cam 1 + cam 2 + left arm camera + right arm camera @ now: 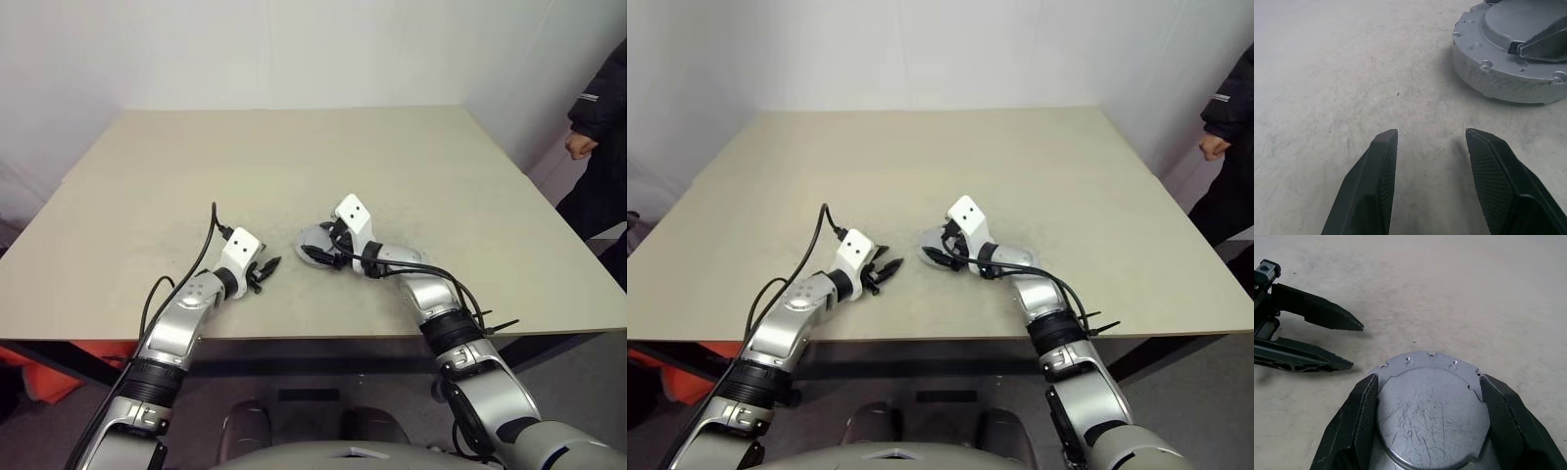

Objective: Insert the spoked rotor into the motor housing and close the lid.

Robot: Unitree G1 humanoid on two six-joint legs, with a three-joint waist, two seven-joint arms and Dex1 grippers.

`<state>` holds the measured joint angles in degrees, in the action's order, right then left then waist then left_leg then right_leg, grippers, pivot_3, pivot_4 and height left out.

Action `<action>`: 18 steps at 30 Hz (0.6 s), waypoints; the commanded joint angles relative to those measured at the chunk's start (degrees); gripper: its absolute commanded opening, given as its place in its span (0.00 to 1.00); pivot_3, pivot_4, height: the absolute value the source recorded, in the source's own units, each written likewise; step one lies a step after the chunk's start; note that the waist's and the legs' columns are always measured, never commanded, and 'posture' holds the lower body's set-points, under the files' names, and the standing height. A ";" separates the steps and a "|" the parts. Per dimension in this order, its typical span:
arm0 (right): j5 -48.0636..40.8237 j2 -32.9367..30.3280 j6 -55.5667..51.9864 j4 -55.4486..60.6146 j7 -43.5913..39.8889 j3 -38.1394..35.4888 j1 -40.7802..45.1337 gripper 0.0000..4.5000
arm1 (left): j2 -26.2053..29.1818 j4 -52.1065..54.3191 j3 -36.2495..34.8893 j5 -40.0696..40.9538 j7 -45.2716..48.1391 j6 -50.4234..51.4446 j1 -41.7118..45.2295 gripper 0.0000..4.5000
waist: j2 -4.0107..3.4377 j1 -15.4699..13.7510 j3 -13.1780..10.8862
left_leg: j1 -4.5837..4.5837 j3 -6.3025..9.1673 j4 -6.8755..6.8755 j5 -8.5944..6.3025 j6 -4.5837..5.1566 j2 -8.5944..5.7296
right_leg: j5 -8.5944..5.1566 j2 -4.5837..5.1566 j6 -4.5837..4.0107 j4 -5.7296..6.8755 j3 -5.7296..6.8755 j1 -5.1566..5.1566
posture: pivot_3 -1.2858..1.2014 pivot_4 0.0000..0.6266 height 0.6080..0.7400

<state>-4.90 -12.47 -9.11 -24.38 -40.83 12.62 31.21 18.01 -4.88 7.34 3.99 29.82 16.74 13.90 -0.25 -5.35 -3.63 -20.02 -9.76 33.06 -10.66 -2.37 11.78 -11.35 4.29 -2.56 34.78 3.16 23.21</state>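
The motor housing (pixel 312 238) is a round, squat silver part sitting near the table's front middle, and its grey side wall (pixel 1503 83) shows in the left wrist view. A scratched silver lid (pixel 1430 416) with a raised centre and a flange of small holes covers its top, so the inside is hidden. The spoked rotor is hidden or out of view. My right gripper (pixel 1428 379) reaches over the housing, its two fingers pressed against either side of the lid's raised centre. Just left of the housing and apart from it, my left gripper (pixel 1431 131) hovers open over bare table.
The beige table (pixel 294 157) stretches far back and to both sides, with its front edge (pixel 294 339) close below the grippers. A person in dark clothes (pixel 600 127) stands beyond the right edge. Something orange (pixel 49 370) lies under the table at the left.
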 commanded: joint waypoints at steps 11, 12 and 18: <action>-1.20 -0.58 -1.93 2.17 1.03 -3.78 4.00 0.70 | 0.36 1.19 -0.68 -0.04 -0.13 -0.53 1.05 0.52 | 0.00 -0.03 0.00 | -0.01 0.00 0.04 0.00 0.00 0.00 | -0.03 0.00 0.06 0.02 0.00 0.00 | 0.52 0.00 1.00; -1.39 -0.52 -2.15 2.15 1.05 -4.09 4.08 0.70 | 0.37 1.17 -0.68 -0.05 -0.12 -0.53 1.03 0.52 | 0.00 -0.04 0.00 | -0.02 0.00 0.04 -0.02 0.03 0.00 | 0.06 0.00 -0.09 0.02 0.00 0.00 | 0.52 0.00 1.00; -2.41 -0.27 -3.58 2.82 0.56 -4.95 3.83 0.70 | 0.46 1.19 -0.61 -0.12 -0.04 -0.55 0.81 0.52 | 0.00 -0.04 0.00 | -0.06 0.00 0.04 -0.07 0.11 0.00 | 0.07 0.00 -0.11 0.00 0.00 0.02 | 0.52 0.00 1.00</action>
<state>-5.96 -12.65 -12.85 -24.36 -40.32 9.55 33.17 18.05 -4.90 7.34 3.89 29.76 16.73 13.91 -0.25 -5.39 -3.63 -20.08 -9.76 33.10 -10.73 -2.26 11.78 -11.28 4.29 -2.67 34.77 3.16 23.23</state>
